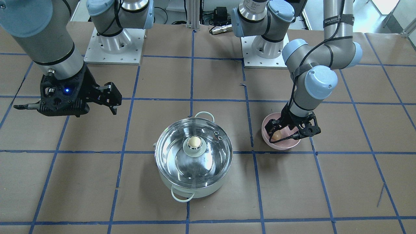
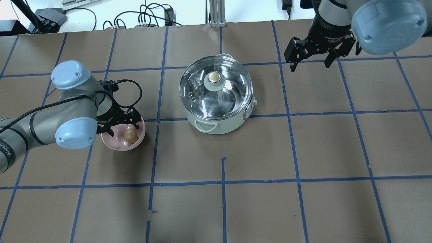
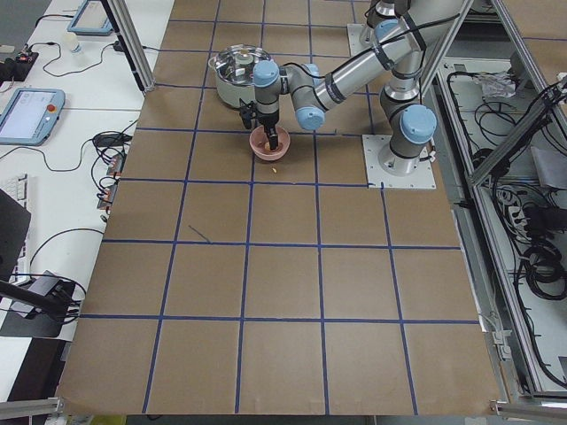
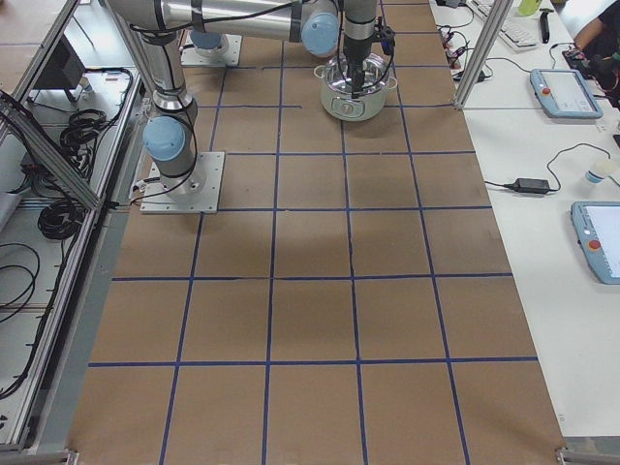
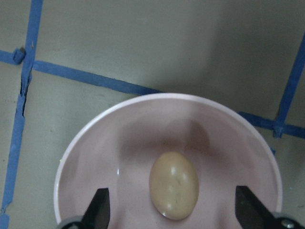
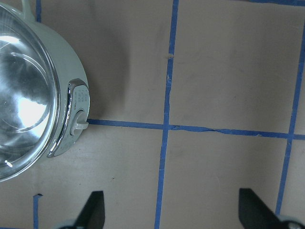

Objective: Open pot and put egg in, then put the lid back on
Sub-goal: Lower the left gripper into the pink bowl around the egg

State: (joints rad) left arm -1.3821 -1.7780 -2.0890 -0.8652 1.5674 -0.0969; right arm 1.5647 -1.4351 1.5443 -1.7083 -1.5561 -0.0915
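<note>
Closest to the L wrist cam, the egg (image 5: 174, 185) is seen lying on its side in the pink bowl (image 5: 119, 138), lower ctr of that frame. It is flanked by the two dark fingertips (image 5: 100, 212) of the L gripper (image 5: 174, 212). The jaws are spread wide, one tip on each side of the egg w/ a clear gap on both sides, so nothing is gripped. The tips are lowered just inside the bowl's rim.

In the overhead view the egg (image 2: 130, 135) and bowl are found at mid-left, well apart from the pot (image 2: 222, 123). The pot is placed just above ctr of that frame. It is closed: the lid (image 2: 233, 98) is seated on its rim, w/ the knob (image 2: 214, 78) pointing up and vent holes visible near the lid's left edge. One loop handle is turned toward the frame's bottom, the other toward the top. A small latch-like fitting is seen on the pot's right side.

The R gripper (image 2: 309, 65) is held above the table at the upper right of the overhead frame, apart from the pot. Its jaws are spread wide and nothing is held btw them. In the R wrist view only the pot's edge is caught at the left.

The table (image 2: 256, 202) is covered w/ brown paper marked by a blue tape grid.
</note>
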